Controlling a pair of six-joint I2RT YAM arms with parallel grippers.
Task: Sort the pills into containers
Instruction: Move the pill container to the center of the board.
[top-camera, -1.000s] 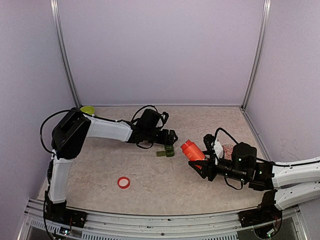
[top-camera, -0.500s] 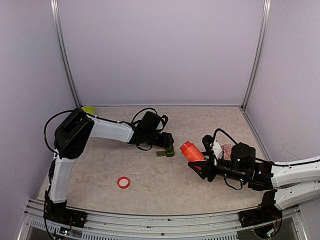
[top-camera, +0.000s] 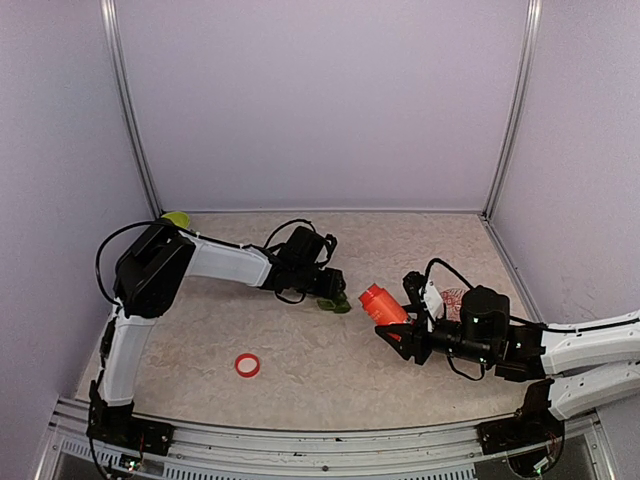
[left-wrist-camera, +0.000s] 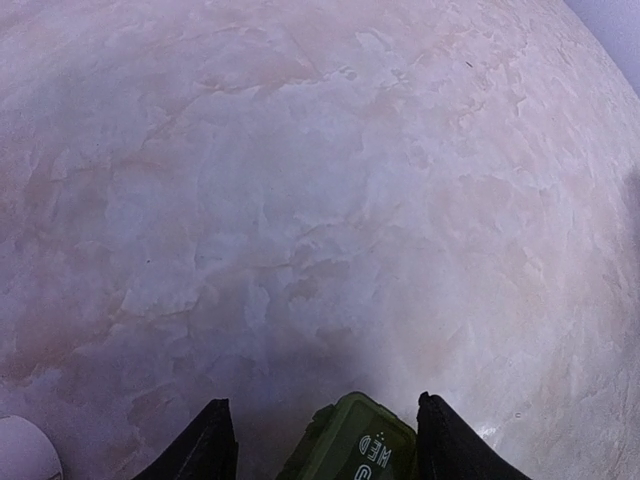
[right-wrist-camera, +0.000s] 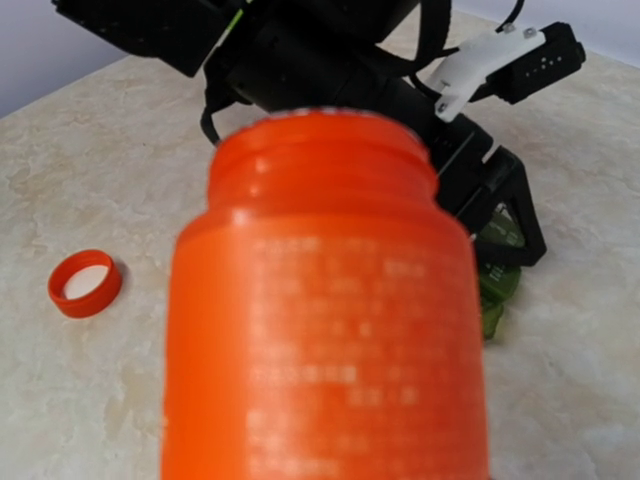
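The dark green containers lie mid-table; only one end shows under my left gripper. In the left wrist view the gripper is open, its black fingers on either side of a container lid marked "WED". My right gripper is shut on an uncapped orange pill bottle, tilted with its mouth toward the containers. The bottle fills the right wrist view and hides those fingers; the containers show behind it. No pills are visible.
A red cap ring lies on the table near front left, also seen in the right wrist view. A lime-green bowl sits at the back left corner. A pinkish patterned item lies behind the right arm.
My left gripper has moved down and closer over the green containers, covering more of them. My right gripper has kept the orange bottle in about the same place.
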